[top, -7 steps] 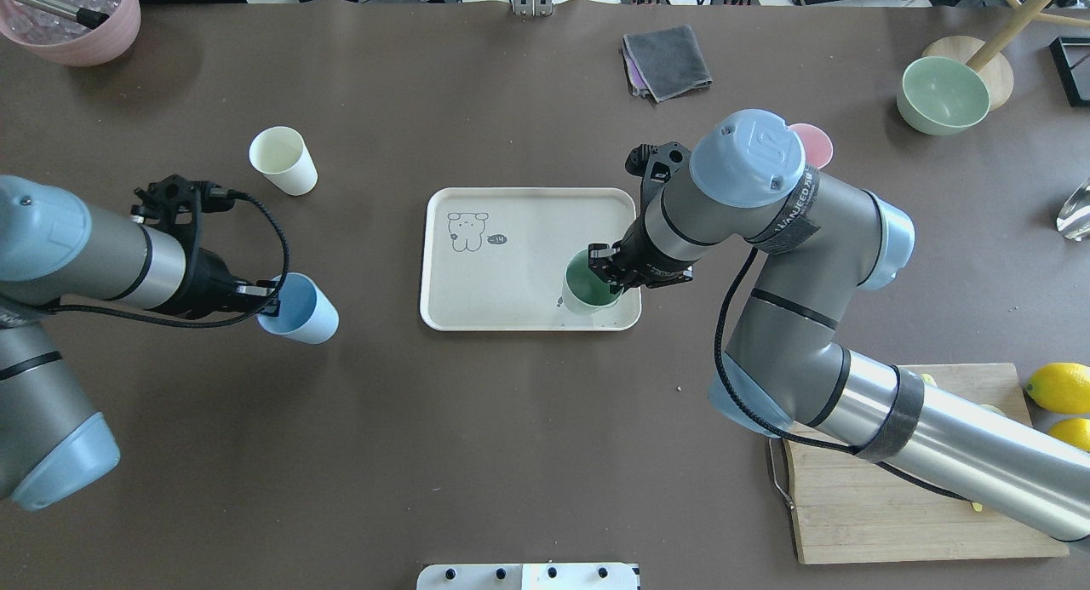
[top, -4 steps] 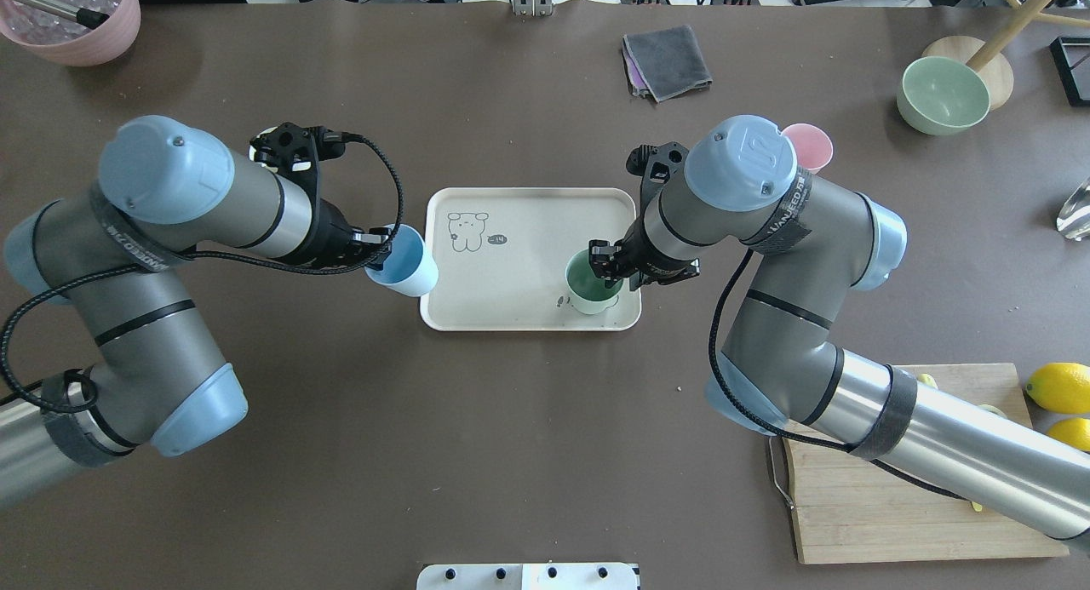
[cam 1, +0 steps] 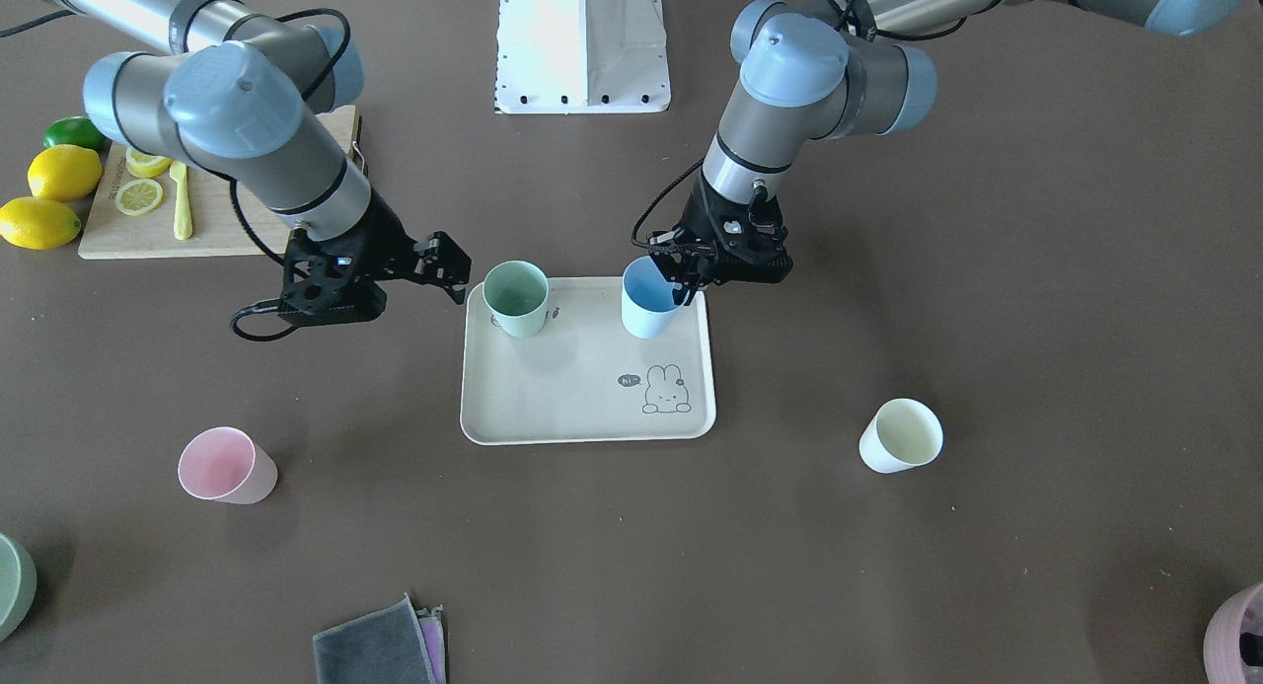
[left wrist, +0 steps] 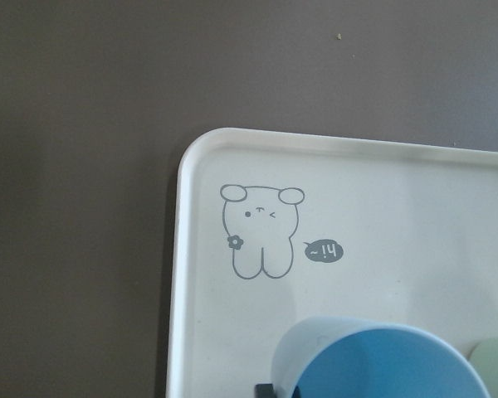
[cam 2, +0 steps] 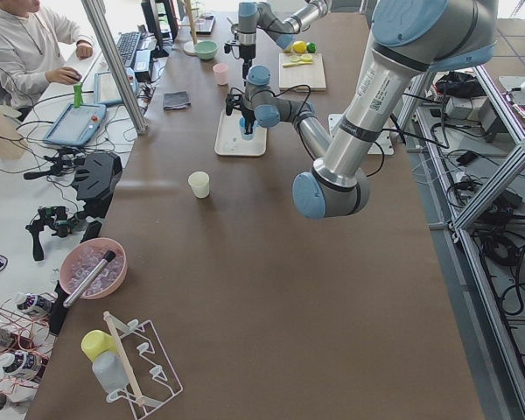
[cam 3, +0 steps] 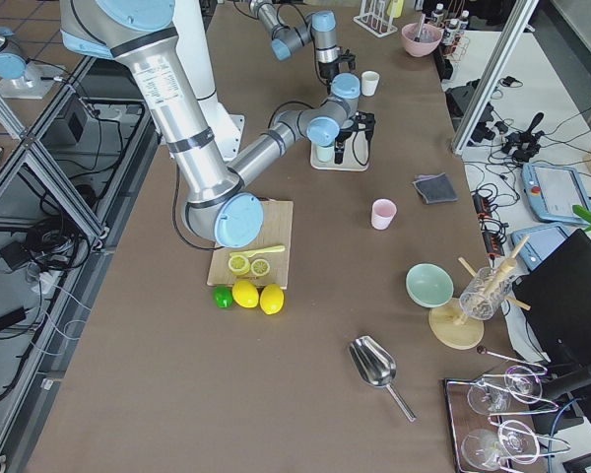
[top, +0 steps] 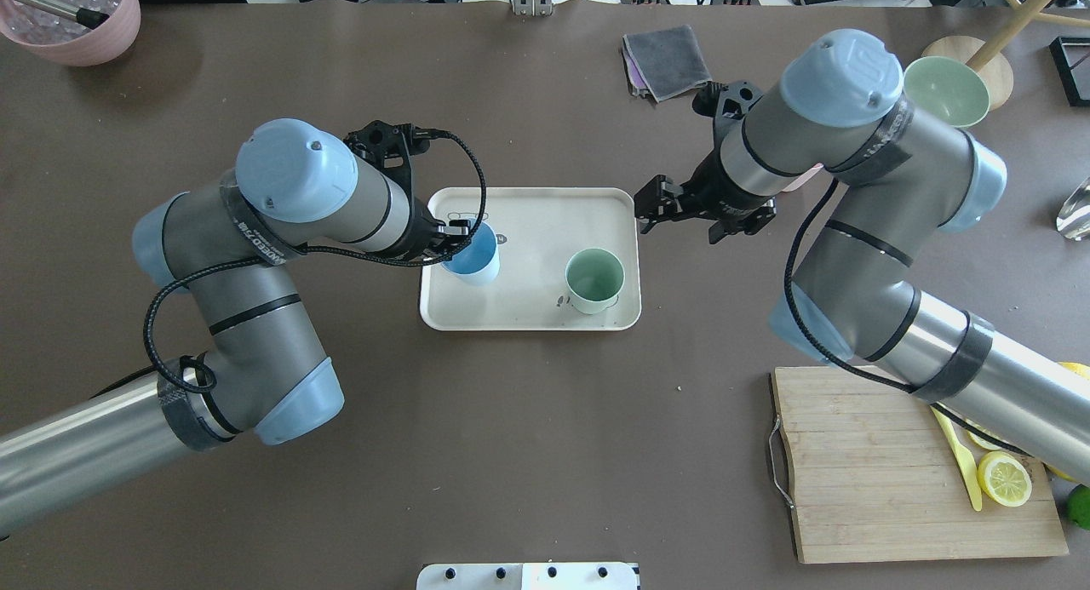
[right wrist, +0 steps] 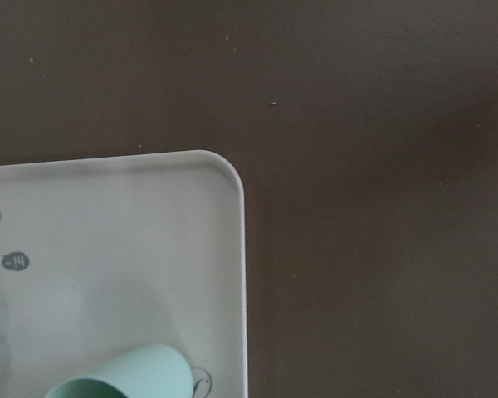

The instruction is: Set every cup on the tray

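Our left gripper (cam 1: 681,287) clamps the blue cup (cam 1: 648,309); our right gripper (cam 1: 456,269) gapes beside the green cup (cam 1: 516,297). The front view shows the cream cup (cam 1: 900,435), hidden overhead.

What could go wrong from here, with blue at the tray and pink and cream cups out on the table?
1. The left gripper holds the blue cup by its rim near the edge of the tray; a finger dragging on withdrawal might tip it off.
2. The right arm hides the pink cup overhead; the open right gripper approaching blind could knock it over.
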Controlling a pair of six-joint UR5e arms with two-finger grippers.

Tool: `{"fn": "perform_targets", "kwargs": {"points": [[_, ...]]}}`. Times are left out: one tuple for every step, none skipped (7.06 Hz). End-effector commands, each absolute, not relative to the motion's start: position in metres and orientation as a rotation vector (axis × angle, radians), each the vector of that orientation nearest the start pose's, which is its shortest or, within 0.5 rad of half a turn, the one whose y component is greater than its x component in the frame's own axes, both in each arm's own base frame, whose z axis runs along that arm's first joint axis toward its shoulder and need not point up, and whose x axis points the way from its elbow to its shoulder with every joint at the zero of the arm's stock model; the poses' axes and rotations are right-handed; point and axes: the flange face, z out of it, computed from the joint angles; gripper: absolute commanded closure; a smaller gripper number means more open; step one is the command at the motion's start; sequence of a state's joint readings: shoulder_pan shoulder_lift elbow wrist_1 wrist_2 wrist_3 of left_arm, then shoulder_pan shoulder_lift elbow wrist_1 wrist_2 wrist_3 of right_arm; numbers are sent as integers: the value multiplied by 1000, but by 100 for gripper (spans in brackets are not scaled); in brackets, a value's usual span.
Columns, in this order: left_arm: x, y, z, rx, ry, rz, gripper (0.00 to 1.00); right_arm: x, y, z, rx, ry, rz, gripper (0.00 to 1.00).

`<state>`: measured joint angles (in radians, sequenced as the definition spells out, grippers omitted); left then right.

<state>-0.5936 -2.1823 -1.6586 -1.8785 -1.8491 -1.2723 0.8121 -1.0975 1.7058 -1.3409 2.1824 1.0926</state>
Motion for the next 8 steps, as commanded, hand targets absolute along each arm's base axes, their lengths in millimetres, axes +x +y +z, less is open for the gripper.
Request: {"fn": "perform_targets", "kwargs": {"points": [[513, -460, 224, 234, 1002, -135, 5, -315, -568, 352, 82, -935, 20, 0], [493, -457, 218, 245, 1023, -125, 4, -284, -593, 374, 87, -918, 26, 0], [440, -471, 238, 200, 1040, -114, 4, -260, -618, 403, 82, -897, 17, 0], [385, -498, 252, 201, 1049, -96, 4, -262, -631, 425, 55, -870, 29, 0], [347, -510, 269, 218, 1037, -85, 4, -267, -638, 437, 35, -853, 40, 0], [311, -515, 295, 228, 1014, -80, 4, -273, -645, 443, 23, -840, 46, 7], [273, -513, 321, 235, 991, -71, 4, -279, -651, 449, 12, -835, 52, 8], [253, -504, 338, 241, 976, -59, 4, -292, -657, 467, 12, -837, 40, 8]]}}
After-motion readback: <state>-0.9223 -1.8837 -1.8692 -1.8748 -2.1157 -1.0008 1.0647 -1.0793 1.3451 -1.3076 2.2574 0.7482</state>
